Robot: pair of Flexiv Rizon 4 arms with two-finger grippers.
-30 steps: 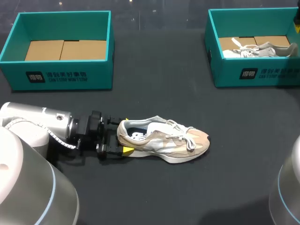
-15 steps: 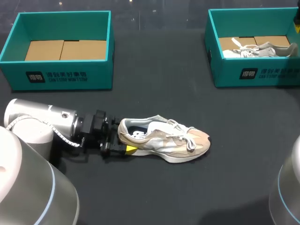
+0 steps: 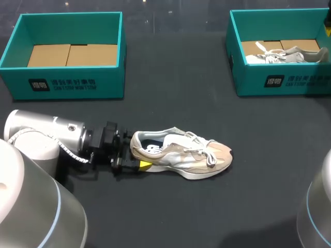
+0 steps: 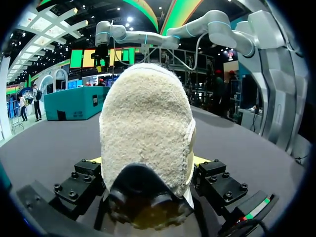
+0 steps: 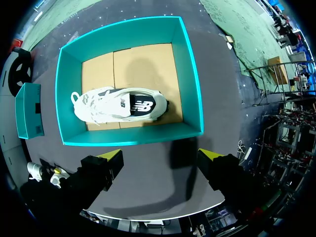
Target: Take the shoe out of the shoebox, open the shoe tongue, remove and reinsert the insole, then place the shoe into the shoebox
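Observation:
A beige and white shoe [image 3: 181, 155] lies on its sole on the dark table, toe pointing right. My left gripper [image 3: 135, 151] comes in low from the left and is shut on its heel, one yellow-tipped finger on each side. In the left wrist view the fuzzy heel [image 4: 145, 128] fills the space between the fingers [image 4: 205, 177] of my left gripper [image 4: 148, 160]. My right gripper [image 5: 160, 155] hangs open and empty high above the right teal shoebox [image 5: 128, 138]. The left teal shoebox [image 3: 67, 82] holds only its cardboard floor.
The right shoebox [image 3: 279, 80] at the back right holds a second white shoe [image 3: 284, 54], also seen from above as a white shoe [image 5: 118, 104] lying flat. Dark open table lies between the two boxes and in front of the shoe.
My left arm has slid right, bringing its fingers around the shoe's heel, and they have closed in a little. The shoe has barely shifted. The right arm has not moved.

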